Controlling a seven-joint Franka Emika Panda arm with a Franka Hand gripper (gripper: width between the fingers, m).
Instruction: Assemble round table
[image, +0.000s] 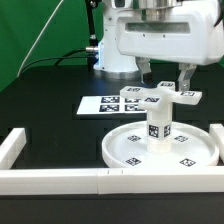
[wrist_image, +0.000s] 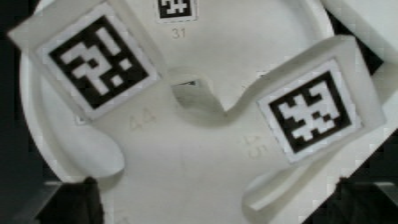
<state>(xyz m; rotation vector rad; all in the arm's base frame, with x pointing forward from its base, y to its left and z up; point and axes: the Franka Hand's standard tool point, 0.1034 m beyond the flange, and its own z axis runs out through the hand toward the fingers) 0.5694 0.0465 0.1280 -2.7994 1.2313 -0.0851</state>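
Since the fingers (image: 167, 78) stand wide around the base (image: 165, 95), holding nothing, I'd grip this light, stiff, slick plastic by one arm.

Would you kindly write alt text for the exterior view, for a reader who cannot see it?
A white robot gripper hangs with its jaws spread above a cross-shaped base sitting atop a short cylinder leg, which stands upright on a large round disc on a black table. The marker board lies behind, and a white border rail runs along the front.
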